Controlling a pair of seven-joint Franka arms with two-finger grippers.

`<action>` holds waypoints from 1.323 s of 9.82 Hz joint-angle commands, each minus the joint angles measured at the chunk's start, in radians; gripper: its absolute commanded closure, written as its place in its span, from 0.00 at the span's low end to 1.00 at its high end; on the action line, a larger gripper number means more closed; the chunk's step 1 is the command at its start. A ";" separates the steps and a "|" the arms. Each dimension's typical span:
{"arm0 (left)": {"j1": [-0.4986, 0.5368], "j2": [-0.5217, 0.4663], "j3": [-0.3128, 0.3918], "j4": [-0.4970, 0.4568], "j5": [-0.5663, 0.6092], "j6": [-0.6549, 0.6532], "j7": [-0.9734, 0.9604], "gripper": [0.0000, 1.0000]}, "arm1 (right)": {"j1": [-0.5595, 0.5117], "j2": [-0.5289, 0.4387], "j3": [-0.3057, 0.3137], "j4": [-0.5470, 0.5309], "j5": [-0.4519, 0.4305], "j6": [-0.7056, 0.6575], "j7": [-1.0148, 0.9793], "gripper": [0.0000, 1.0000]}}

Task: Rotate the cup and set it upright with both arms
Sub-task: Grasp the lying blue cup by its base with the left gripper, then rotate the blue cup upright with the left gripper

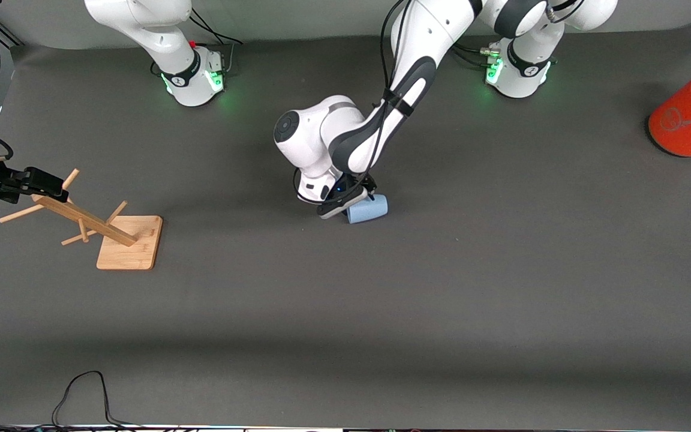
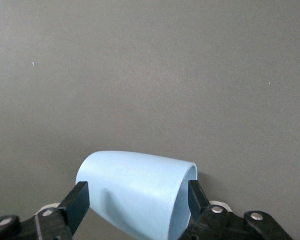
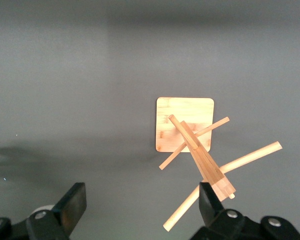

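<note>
The bench (image 1: 501, 288) was a wide dark mat, and nearly all of it lay bare around the work. The left arm (image 1: 405, 78) reached down to mid-bench, while the right arm (image 1: 159, 36) waited, its hand (image 3: 140, 205) spread wide and empty above the wooden peg rack (image 1: 123, 240) at that arm's end of the bench. An orange can (image 1: 687, 120) lay at the left arm's end, well apart from everything.

The left hand (image 2: 137, 200) sat low on the bench with its 2 fingers (image 2: 77, 202) flanking the cup (image 1: 367, 209), wide but narrowing, close against the walls; a firm grip could not be confirmed. The cup lay on its side at mid-bench, touching the surface.

The risks, as I judged them: the cup's wall was smooth, round and tapered, so pads closing off-centre could squeeze it out toward its narrow end or set it rolling along the bench. One finger stood near the open rim, where thin plastic might flex and slip. A loose hold would also let the cup swing during rotation, and a poor hand-off to the 2nd arm could drop it.
</note>
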State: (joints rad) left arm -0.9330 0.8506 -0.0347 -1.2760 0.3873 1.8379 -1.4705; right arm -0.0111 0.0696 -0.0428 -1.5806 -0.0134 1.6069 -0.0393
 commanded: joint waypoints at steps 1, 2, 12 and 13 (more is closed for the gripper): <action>-0.013 0.002 0.007 0.026 0.027 -0.049 0.042 1.00 | -0.009 -0.016 0.012 -0.012 -0.011 0.008 -0.024 0.00; -0.013 -0.001 0.006 0.027 0.024 -0.058 0.071 1.00 | -0.009 -0.014 0.012 -0.012 -0.011 0.010 -0.024 0.00; 0.006 -0.068 0.004 0.008 -0.110 -0.062 0.082 1.00 | -0.006 -0.011 0.012 0.016 0.000 0.005 -0.021 0.00; 0.006 -0.068 0.003 0.004 -0.110 -0.059 0.082 1.00 | -0.004 -0.011 0.012 0.013 0.000 0.005 -0.022 0.00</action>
State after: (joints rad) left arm -0.9259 0.8013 -0.0343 -1.2448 0.2877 1.7756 -1.3893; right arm -0.0111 0.0668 -0.0357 -1.5697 -0.0133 1.6098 -0.0409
